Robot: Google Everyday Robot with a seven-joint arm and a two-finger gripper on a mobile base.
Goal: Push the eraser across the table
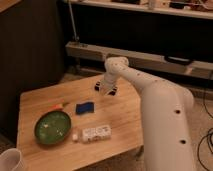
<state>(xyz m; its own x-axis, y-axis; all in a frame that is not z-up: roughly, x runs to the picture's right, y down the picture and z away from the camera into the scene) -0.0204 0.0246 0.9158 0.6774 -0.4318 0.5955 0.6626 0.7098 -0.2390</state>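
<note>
one gripper [106,89] over the eraser [114,90], lying left-right.

Arm [160,105] — white, thick tubular shell, smooth and glossy, with rounded joints; small dark round screw holes dotted along it. Hand [106,88] — white housing at the arm's tip, above the far edge of the table [122,117].

The gripper [106,88], upper middle of the frame at the table's [45,100] far edge, covers the eraser's [97,86] middle; only dark ends show. The arm [165,120], cut off at the bottom, hides the table's right corner. A white cup [10,160] is cropped lower left.
</note>
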